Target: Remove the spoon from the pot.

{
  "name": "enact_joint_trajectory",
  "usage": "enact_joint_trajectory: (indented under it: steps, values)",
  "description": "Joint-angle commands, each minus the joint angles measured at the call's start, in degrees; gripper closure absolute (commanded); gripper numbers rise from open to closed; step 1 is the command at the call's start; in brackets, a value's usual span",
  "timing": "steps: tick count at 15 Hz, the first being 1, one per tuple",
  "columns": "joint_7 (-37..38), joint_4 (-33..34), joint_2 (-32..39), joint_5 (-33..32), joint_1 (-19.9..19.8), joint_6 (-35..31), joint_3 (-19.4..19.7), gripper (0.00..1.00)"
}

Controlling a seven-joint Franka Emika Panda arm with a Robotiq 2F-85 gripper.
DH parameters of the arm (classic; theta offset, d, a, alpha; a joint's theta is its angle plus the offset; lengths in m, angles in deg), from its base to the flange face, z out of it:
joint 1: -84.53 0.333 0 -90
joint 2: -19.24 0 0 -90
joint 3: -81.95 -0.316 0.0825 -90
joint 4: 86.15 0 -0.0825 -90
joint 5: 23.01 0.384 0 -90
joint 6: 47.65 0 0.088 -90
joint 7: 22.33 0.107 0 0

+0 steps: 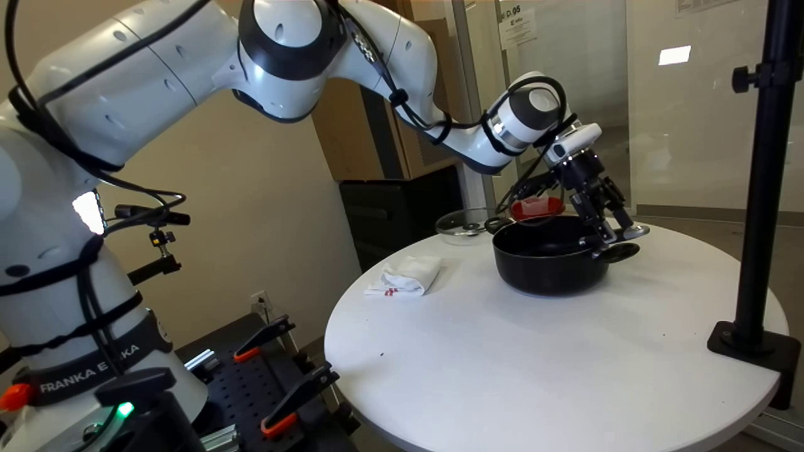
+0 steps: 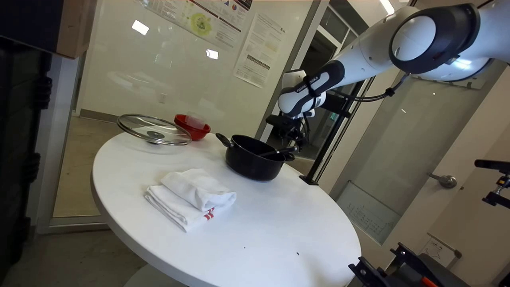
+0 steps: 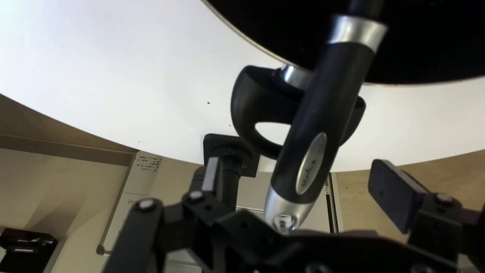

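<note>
Spoon (image 2: 283,150) rested in the pot (image 1: 546,273), its handle (image 3: 321,119) jutting out between the spread jaws of the tool (image 3: 300,182). Closing too low risked catching the side grip (image 3: 263,102) below, dragging the pot along.

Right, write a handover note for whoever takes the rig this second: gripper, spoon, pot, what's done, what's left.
Gripper: open, jaws parted on either side of the spoon at its handle, not clamped.
Spoon: lower end inside the pot, bowl not visible; handle slants out over the rim, crossing above the side handle.
Pot: upright on the table.
Done: gripper lined up at the spoon's handle.
Left: close on it, lift the spoon clear; probably mind the side handle beneath when closing.
</note>
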Motion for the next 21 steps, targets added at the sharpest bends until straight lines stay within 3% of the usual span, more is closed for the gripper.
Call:
enact_joint_trajectory:
  steps: [1, 3, 10, 17, 21]
  values:
    - [-1.8, -0.2, 0.7, 0.2, 0.9, -1.7, 1.4, 0.28]
    - [-2.3, -0.4, 0.7, 0.2, 1.0, -2.1, 1.5, 0.36]
    - [-5.1, -3.3, -3.0, 1.7, 0.9, -6.1, 0.1, 0.90]
    - [-10.3, -14.0, -16.5, 5.3, 0.7, -15.6, -2.4, 0.92]
    - [-14.6, -20.3, -26.5, 4.3, 2.0, -18.7, -1.3, 0.92]
